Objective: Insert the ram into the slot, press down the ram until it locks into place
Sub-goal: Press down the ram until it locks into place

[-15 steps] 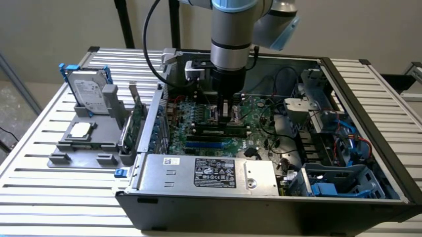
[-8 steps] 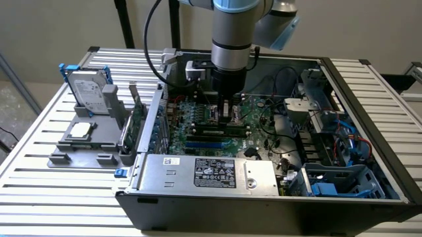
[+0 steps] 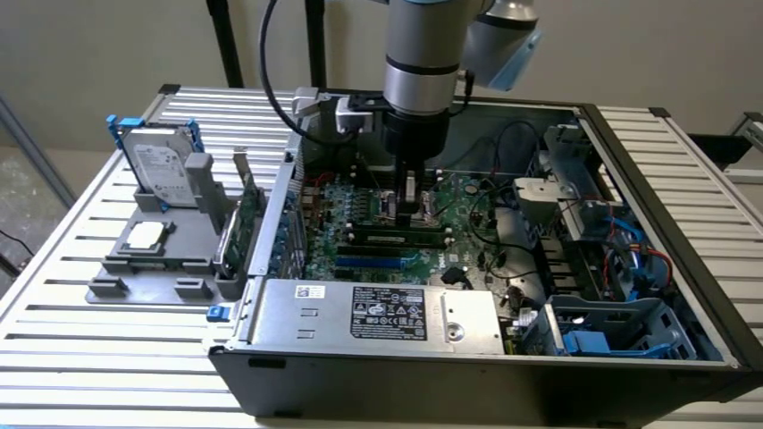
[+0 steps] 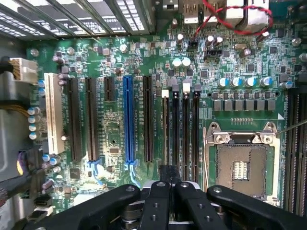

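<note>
Starting nearest in the wrist view, the gripper (image 4: 169,184) is seen with its fingers (image 4: 158,201) drawn close together over the top edge of the ram (image 4: 166,139), which stands on edge in the slot (image 4: 166,103); whether the ram is actually pinched can't be told. Just beside it lie further parallel black slots (image 4: 184,124), then the open CPU socket (image 4: 240,165). On the other side the blue socket (image 4: 128,122) and a white connector (image 4: 53,112) are seen. In the exterior view the gripper (image 3: 412,207) is lowered into the open PC case (image 3: 667,268), onto the ram (image 3: 391,234) at mid motherboard (image 3: 346,223). The PSU (image 3: 370,317) is nearest the camera. A grey tray (image 3: 149,259) w/ hard drive (image 3: 159,170) sits on the bench (image 3: 71,357), at the exterior view's left.
</note>
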`<act>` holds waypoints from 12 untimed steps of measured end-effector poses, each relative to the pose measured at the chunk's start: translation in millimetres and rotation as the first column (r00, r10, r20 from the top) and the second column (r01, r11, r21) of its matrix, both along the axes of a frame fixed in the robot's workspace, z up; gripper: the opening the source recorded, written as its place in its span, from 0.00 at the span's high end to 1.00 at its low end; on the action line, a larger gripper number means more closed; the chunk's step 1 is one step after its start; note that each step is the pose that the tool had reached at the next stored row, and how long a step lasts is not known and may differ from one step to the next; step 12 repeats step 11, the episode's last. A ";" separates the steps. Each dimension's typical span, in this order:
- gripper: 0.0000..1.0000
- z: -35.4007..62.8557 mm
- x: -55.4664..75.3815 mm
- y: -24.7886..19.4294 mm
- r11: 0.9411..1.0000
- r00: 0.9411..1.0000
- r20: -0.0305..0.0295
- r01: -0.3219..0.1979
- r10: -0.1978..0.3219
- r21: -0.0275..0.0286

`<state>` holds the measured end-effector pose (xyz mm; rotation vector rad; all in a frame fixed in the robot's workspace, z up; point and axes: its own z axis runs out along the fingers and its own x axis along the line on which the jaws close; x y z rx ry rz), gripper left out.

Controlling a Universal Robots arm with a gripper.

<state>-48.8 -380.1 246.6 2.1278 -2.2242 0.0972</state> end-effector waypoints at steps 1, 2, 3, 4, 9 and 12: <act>0.89 4.6 0.2 -0.2 1.000 1.000 -0.001 0.000 0.000 0.000; 0.89 9.1 0.5 -0.6 1.000 1.000 -0.002 0.000 0.000 0.000; 0.89 12.0 0.7 -1.2 1.000 1.000 -0.004 0.000 0.000 0.001; 0.89 12.4 0.8 -1.6 1.000 1.000 -0.005 0.000 0.000 0.001; 0.89 12.5 0.8 -1.7 1.000 1.000 -0.006 0.000 0.000 0.001; 0.89 12.5 0.8 -1.7 1.000 1.000 -0.006 0.000 0.000 0.001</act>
